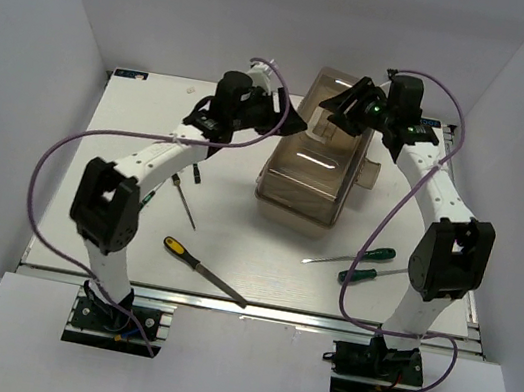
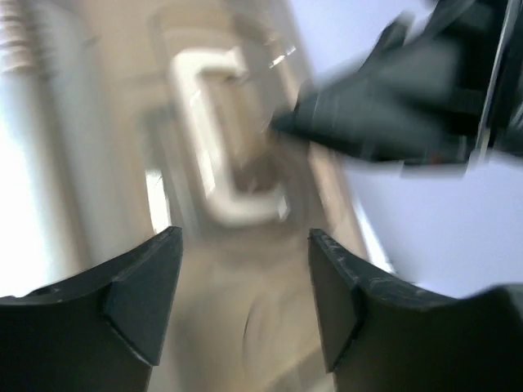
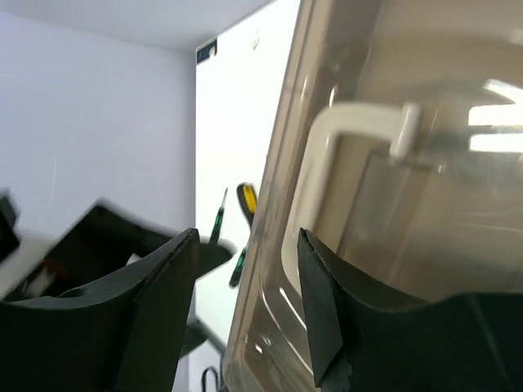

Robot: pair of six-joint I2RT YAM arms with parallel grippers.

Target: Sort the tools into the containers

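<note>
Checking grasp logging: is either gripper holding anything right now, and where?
Nothing held: the left gripper and right gripper are both open, hovering at the toolbox lid near its white handle.

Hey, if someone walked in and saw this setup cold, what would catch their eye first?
The smoky-lidded toolbox at the back middle of the table, with the left gripper and right gripper both open and poised near its white handle. Next, loose tools on the tabletop: a yellow-and-black file front left and two green-handled screwdrivers front right.
</note>
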